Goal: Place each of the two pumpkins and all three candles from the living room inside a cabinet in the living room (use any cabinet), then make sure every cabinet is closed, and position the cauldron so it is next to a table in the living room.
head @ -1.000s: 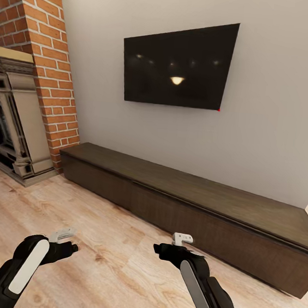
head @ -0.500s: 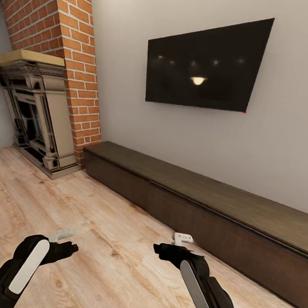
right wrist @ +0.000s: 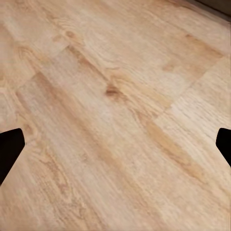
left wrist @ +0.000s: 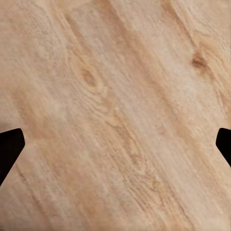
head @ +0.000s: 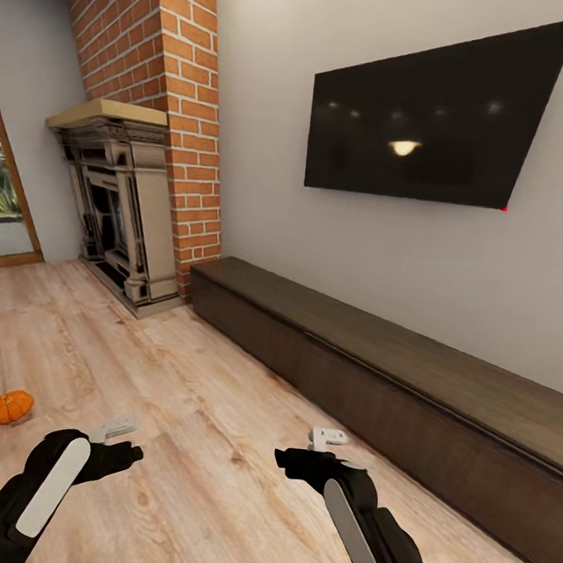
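On the floor, left, sits a pumpkin.

Pumpkin on floor left, cabinet along wall right

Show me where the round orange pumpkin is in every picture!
Head view: the pumpkin sits on the wood floor at the left edge, just ahead of the left arm.
Left wrist view: bare floor planks between the left claw's dark tips.
Right wrist view: bare floor planks between the right claw's dark tips.
Shared landmark: the light wood floor.
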Available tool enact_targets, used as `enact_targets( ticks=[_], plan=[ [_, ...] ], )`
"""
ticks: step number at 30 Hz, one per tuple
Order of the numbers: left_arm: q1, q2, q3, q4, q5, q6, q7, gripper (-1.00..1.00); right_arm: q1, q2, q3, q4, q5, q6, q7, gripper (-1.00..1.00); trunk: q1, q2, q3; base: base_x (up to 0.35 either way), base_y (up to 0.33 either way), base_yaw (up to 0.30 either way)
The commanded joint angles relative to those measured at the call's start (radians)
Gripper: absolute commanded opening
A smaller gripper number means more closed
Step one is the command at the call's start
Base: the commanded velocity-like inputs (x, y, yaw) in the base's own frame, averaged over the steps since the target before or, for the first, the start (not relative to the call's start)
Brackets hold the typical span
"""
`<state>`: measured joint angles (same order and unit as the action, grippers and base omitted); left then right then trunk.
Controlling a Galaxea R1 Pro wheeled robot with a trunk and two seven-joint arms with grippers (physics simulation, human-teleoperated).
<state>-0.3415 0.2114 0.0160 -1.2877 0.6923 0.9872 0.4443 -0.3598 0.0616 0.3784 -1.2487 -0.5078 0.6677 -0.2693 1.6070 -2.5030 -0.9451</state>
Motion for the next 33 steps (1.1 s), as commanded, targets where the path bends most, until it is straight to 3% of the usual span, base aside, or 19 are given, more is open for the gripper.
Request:
enact_targets(
  ticks=[1, 12, 20, 26, 33],
  plan=[
    [-0.001, 0.000, 0.000, -0.001, 0.010, 0.002, 0.009, 1.00, -0.001, 0.000, 0.002, -0.001, -0.011, 0.002, -0.010, 1.00, 0.000, 0.000, -0.001, 0.000, 0.000, 0.272],
    [-0.001, 0.001, 0.001, 0.000, 0.010, 0.002, 0.008, 1.00, -0.001, -0.001, 0.002, -0.014, -0.010, -0.002, -0.007, 1.00, 0.000, 0.000, -0.006, 0.008, 0.006, 0.272],
    [-0.001, 0.002, 0.001, 0.001, 0.010, 0.002, 0.008, 1.00, -0.001, 0.000, 0.004, -0.018, -0.010, -0.006, 0.000, 1.00, 0.000, 0.000, -0.010, 0.201, 0.156, 0.271],
    [-0.001, 0.000, 0.001, 0.001, 0.010, 0.002, 0.008, 1.00, -0.001, 0.000, 0.070, -0.019, -0.012, -0.001, 0.001, 1.00, 0.000, 0.000, -0.014, 0.241, 0.210, 0.202],
    [-0.001, 0.000, 0.001, 0.001, 0.010, 0.002, 0.008, 1.00, -0.001, 0.000, 0.079, -0.022, -0.018, -0.009, -0.002, 1.00, 0.000, 0.000, -0.016, 0.243, 0.244, 0.057]
  ],
)
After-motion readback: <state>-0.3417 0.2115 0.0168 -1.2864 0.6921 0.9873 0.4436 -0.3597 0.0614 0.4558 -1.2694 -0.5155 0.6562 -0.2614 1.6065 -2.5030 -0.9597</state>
